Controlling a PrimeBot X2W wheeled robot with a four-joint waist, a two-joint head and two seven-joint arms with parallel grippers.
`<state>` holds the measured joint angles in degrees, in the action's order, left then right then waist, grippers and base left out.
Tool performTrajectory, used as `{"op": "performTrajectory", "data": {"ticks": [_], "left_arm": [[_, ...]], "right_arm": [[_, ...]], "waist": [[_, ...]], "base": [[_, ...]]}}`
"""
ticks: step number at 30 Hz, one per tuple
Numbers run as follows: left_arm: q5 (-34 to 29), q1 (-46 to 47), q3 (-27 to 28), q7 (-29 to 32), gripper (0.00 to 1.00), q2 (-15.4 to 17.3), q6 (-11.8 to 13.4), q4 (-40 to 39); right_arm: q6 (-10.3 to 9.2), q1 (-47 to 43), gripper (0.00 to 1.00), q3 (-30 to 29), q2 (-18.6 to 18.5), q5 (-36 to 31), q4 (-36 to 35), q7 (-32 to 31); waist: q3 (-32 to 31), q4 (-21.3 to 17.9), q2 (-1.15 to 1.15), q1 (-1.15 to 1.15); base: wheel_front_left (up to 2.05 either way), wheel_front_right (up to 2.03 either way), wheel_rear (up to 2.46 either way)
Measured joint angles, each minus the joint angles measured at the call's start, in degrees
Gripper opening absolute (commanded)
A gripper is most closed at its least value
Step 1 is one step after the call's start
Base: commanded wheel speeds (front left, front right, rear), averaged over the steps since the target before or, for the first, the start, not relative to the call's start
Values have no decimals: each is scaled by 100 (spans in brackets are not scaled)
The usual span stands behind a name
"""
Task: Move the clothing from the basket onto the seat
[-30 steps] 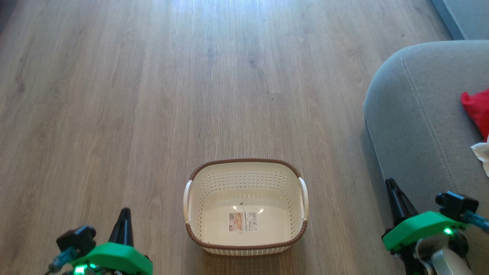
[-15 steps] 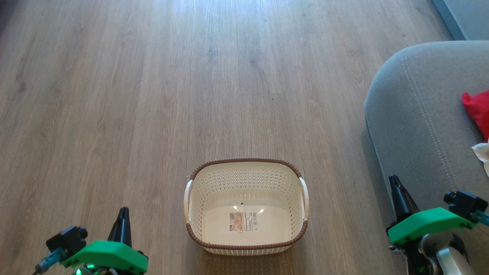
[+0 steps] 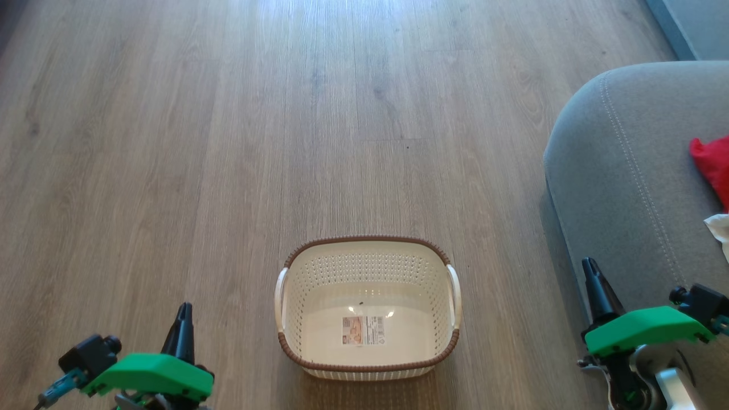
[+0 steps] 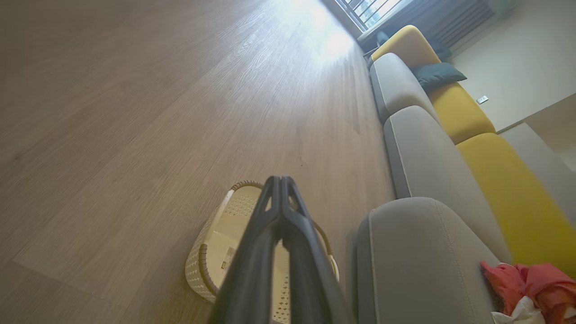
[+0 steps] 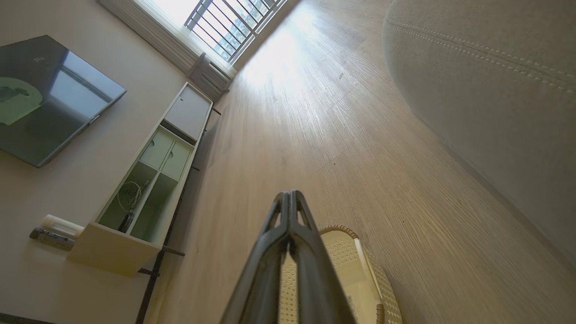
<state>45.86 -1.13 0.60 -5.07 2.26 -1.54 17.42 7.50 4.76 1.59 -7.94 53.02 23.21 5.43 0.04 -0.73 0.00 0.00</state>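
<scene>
Head view: basket (image 3: 367,240) is standing beside seat (image 3: 615,171); clothing (image 3: 712,165) is lying on seat; left pincer (image 3: 184,308) and right pincer (image 3: 588,264) are hovering closed.

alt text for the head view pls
An empty cream basket sits on the wooden floor, with the left gripper and right gripper low at either side, both shut. Red clothing lies on the grey seat at the right edge.

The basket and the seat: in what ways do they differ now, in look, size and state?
The basket is cream-white perforated plastic with a brown rim; the seat is grey fabric with pale stitching. The basket is much smaller than the seat. The basket holds no garment, just a label on its floor; the seat bears the red clothing. Both have rounded corners.
</scene>
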Motion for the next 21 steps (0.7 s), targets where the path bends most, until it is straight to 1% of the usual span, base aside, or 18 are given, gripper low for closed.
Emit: {"op": "performTrajectory", "data": {"ticks": [13,20,21], "left_arm": [[911,108,98,225,0,0,-127,-32],[1300,109,124,308,0,0,-141,-36],[1368,109,130,332,0,0,-174,-36]], "right_arm": [[0,-1,0,-178,78,769,-143,-229],[0,-1,0,-275,124,1099,-196,-311],[0,-1,0,-290,131,1156,-204,-349]], "waist": [[3,15,0,0],[4,21,0,0],[4,22,0,0]], "base": [[0,0,0],[0,0,0],[0,0,0]]}}
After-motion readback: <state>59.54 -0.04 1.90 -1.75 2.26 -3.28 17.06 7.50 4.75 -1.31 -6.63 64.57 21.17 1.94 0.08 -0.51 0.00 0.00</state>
